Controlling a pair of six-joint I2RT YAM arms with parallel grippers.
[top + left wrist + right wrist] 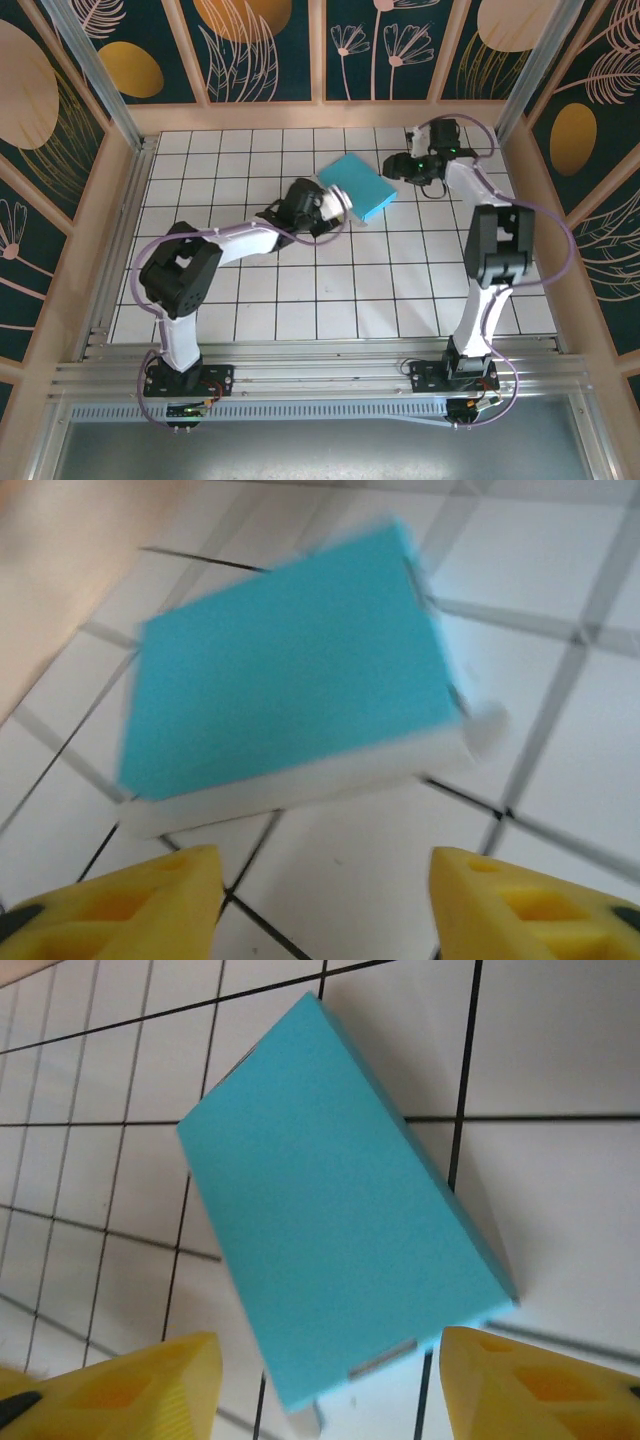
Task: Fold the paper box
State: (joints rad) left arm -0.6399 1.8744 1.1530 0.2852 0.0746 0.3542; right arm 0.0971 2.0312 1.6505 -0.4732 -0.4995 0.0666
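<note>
Upper centre of the overhead frame, on the white tiled table (250, 300), the paper box (358, 187) shows as a closed turquoise rectangle, its long axis slanting from upper left to lower right. It lies between the two arms. The left jaws sit just beside its lower-left long side, and the right jaws sit just off its upper-right side. Both sets stand apart and grasp nothing.

From the left wrist, the yellow fingers (120, 905) are spread wide at the bottom of the frame. The box (290, 670), blurred, lies ahead of them with a long white edge turned toward the camera; I cannot tell whether it rests flat.

From the right wrist, the fingers (120, 1390) are likewise spread. The box (340, 1210) runs up the frame away from them, and its short end reaches into the gap without touching either one.

Folding looks done or nearly so. Any next grip turns on how the box lies: the right jaws meet the narrow end along the long axis, and the left jaws meet the broad side. Both seem about equally near.
</note>
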